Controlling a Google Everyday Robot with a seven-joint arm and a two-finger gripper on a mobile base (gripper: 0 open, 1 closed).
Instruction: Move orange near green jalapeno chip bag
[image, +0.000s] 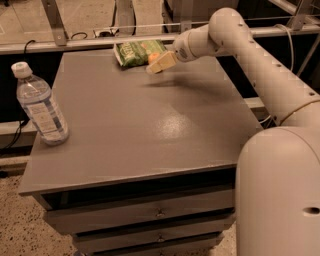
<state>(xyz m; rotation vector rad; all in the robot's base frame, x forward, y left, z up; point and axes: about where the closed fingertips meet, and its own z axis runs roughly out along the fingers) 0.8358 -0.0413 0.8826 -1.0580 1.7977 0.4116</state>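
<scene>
The green jalapeno chip bag lies flat at the far edge of the grey table. My gripper reaches in from the right and sits just in front of the bag's right end, low over the table. The orange shows only as a small bright patch between the pale fingers, right beside the bag. The gripper is open.
A clear plastic water bottle with a white cap stands upright near the table's left edge. My arm spans the right side of the table. Drawers sit below the top, and a metal rail runs behind the table.
</scene>
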